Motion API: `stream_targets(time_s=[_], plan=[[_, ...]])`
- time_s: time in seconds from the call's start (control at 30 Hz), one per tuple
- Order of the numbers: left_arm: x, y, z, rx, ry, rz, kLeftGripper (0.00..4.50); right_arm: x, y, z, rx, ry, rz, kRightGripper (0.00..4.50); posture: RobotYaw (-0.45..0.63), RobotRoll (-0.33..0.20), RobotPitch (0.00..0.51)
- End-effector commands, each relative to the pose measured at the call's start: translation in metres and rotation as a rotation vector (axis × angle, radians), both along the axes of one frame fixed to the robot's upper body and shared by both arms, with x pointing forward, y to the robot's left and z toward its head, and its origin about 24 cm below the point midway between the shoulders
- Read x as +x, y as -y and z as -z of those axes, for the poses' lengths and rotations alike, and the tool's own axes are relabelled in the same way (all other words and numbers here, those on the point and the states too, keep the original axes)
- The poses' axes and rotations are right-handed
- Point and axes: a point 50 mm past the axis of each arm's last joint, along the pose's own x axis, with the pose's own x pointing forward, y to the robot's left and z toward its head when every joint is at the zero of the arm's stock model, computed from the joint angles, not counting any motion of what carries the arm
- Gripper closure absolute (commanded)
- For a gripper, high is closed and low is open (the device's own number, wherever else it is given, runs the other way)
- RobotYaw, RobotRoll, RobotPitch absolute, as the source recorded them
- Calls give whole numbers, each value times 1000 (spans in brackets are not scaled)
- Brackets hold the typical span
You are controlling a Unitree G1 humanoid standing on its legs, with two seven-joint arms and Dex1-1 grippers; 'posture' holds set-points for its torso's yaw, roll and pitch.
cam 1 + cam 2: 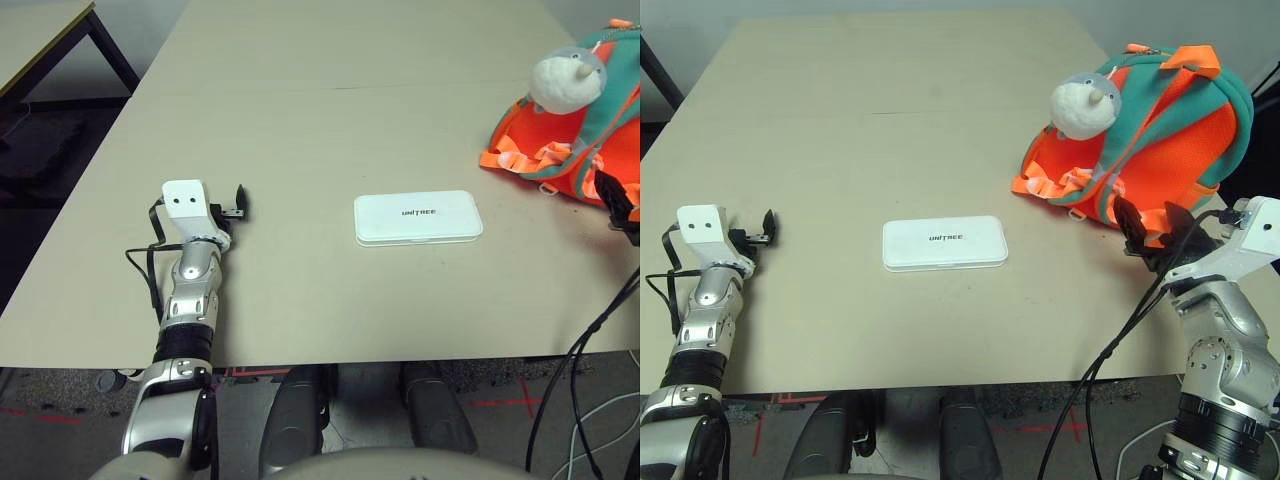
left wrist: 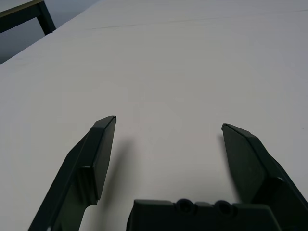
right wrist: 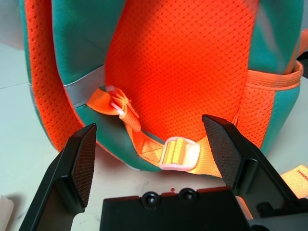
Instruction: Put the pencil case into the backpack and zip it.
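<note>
Right gripper [image 1: 1150, 228], lower right, jaws spread and empty, just before the orange-and-teal backpack [image 1: 1160, 130] at upper right. Pencil case [image 1: 944, 243] lies flat at table [image 1: 890, 100] centre. Left gripper [image 1: 762, 228], lower left, likewise spread and empty.

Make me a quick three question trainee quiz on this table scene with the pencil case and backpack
1. True or false: the pencil case lies inside the backpack.
2. Which tool is nearer the backpack: A left tool, B right tool?
3. Fill in: both tools are ____ and hold nothing.

Key: 1 false, it lies flat on the table; 2 B; 3 open.
</note>
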Motion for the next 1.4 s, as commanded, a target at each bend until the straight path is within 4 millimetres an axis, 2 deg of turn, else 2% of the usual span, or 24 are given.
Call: stream_targets(time_s=[0.03, 0.13, 0.33, 0.37, 0.47, 0.53, 0.63, 0.73, 0.8, 0.87, 0.97, 1.07, 1.23, 1.4], plan=[[-9, -8, 18, -21, -68, -40, 0, -1, 1, 5, -4, -12, 3, 18, -87, 0, 180], [-6, 0, 19, -30, -68, -13, 0, -8, 0, 1, -39, -16, -10, 18, -96, 0, 189], [7, 10, -21, -69, 29, 133, 0, -23, -1, -19, 51, -83, -110, 18, -83, 0, 197], [11, 17, -32, -83, 13, 257, 0, -27, -2, -22, 94, -128, -153, 18, -62, 0, 191], [15, 31, -64, -225, -164, 636, 0, -33, -7, -31, 146, -256, -296, 18, -43, 0, 178], [12, 34, -79, -314, -264, 772, 0, -28, -12, -35, 157, -287, -341, 18, -35, 0, 174], [12, 38, -92, -473, -387, 916, 0, -15, -23, -31, 169, -323, -386, 18, -25, 0, 167], [12, 50, -93, -583, -515, 1043, 0, 0, -37, -22, 171, -356, -436, 18, -25, 0, 164], [13, 62, -88, -676, -616, 1120, 0, 13, -42, -12, 180, -370, -448, 350, -15, 0, 160], [16, 72, -79, -722, -695, 1155, 0, 23, -49, -6, 183, -385, -465, 868, 2, 0, 156], [23, 85, -58, -742, -773, 1142, 0, 33, -61, 0, 183, -417, -496, 1842, 6, 0, 151], [27, 91, -44, -753, -802, 1139, 0, 37, -65, 6, 152, -444, -478, 2745, -5, 0, 146], [30, 101, -30, -769, -825, 1145, 0, 42, -72, 16, 75, -488, -422, 4425, -24, 0, 135], [33, 107, -25, -800, -846, 1146, 0, 42, -82, 25, -12, -551, -386, 4470, -29, 0, 127]])
